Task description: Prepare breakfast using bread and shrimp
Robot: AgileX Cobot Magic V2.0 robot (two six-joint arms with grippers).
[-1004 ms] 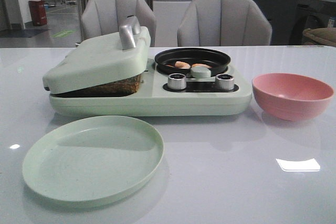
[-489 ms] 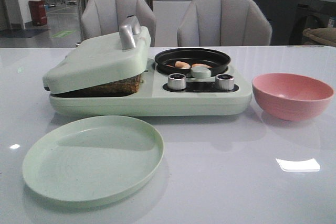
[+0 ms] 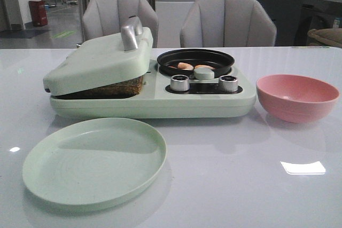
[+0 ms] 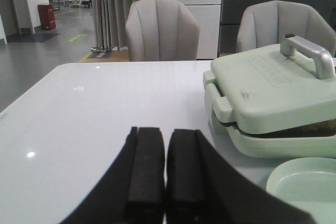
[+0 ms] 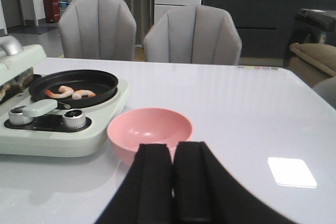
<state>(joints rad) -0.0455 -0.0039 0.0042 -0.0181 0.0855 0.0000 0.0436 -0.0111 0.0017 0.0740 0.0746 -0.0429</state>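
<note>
The bread (image 3: 120, 87) shows as a brown crusted edge under the tilted green lid (image 3: 99, 61) of the breakfast maker (image 3: 155, 102); the same dark edge of bread (image 4: 315, 128) shows in the left wrist view. Two orange-pink shrimp (image 3: 193, 67) lie in the black round pan (image 3: 195, 56), and the shrimp (image 5: 70, 93) also appear in the right wrist view. My left gripper (image 4: 166, 132) is shut on nothing, over bare table left of the maker. My right gripper (image 5: 173, 147) is shut and empty, just in front of the pink bowl (image 5: 149, 130). Neither gripper shows in the front view.
A pale green plate (image 3: 95, 160) lies empty in front of the maker. The pink bowl (image 3: 297, 96) stands empty to its right. Two silver knobs (image 3: 180, 83) sit on the maker's front. Two grey chairs (image 3: 227, 22) stand behind the table.
</note>
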